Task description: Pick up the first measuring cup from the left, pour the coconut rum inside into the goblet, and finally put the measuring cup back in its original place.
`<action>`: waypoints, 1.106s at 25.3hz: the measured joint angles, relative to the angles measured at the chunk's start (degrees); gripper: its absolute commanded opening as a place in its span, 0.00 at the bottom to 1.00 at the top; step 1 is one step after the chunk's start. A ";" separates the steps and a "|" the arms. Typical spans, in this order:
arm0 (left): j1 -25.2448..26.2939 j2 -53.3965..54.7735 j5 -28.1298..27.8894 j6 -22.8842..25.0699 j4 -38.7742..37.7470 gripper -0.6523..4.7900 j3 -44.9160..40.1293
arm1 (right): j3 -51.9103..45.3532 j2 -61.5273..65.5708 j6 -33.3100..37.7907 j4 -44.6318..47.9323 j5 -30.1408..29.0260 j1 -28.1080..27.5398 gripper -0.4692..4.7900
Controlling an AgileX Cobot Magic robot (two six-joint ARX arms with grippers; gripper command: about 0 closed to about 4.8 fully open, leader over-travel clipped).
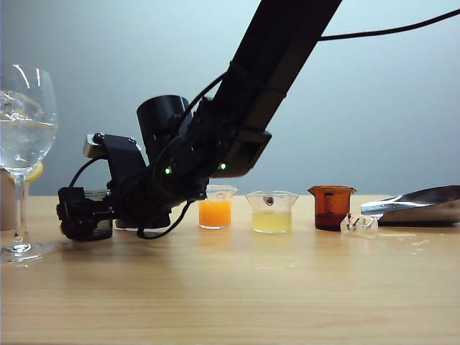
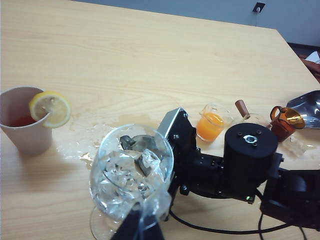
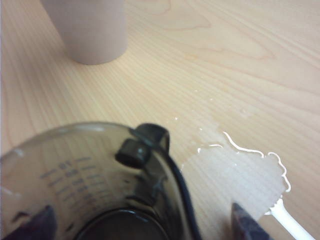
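The smoky grey measuring cup (image 3: pixel 100 190) stands on the table between the spread fingers of my right gripper (image 3: pixel 140 225). One fingertip (image 3: pixel 245 225) is clearly apart from its rim, so the gripper is open around it. In the exterior view that gripper (image 1: pixel 83 219) has reached across to the left, close to the goblet (image 1: pixel 25 122). No coconut rum shows in the cup. The goblet (image 2: pixel 132 170) holds ice and clear liquid. My left gripper (image 2: pixel 141 227) is shut on its stem below the bowl.
A paper cup (image 2: pixel 25 125) with a lemon slice (image 2: pixel 50 109) stands beyond the goblet. A spill (image 3: pixel 240 170) wets the wood beside the measuring cup. To the right stand an orange-filled cup (image 1: pixel 215 208), a pale yellow cup (image 1: pixel 272 212), an amber cup (image 1: pixel 331 207) and a metal scoop (image 1: pixel 424 205).
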 measured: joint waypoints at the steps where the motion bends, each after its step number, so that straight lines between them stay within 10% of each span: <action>1: 0.00 0.00 -0.02 -0.02 0.02 0.11 0.00 | 0.00 -0.35 0.02 -0.44 -0.07 0.00 0.99; 20: 0.00 0.00 -0.04 0.04 0.09 0.11 0.00 | 0.00 -13.22 0.02 -27.43 -0.87 0.09 0.99; 22: 0.00 0.00 -0.04 0.04 0.46 0.11 0.00 | -0.02 -16.79 0.02 -33.40 -1.60 0.09 0.82; 24: 0.00 0.00 -0.09 0.04 1.66 0.11 0.00 | -0.02 -21.07 0.17 -38.64 -1.60 0.09 0.13; 28: 0.00 -0.07 -1.81 0.02 4.79 0.11 0.00 | 0.00 -27.19 0.00 -42.62 -1.44 0.04 0.09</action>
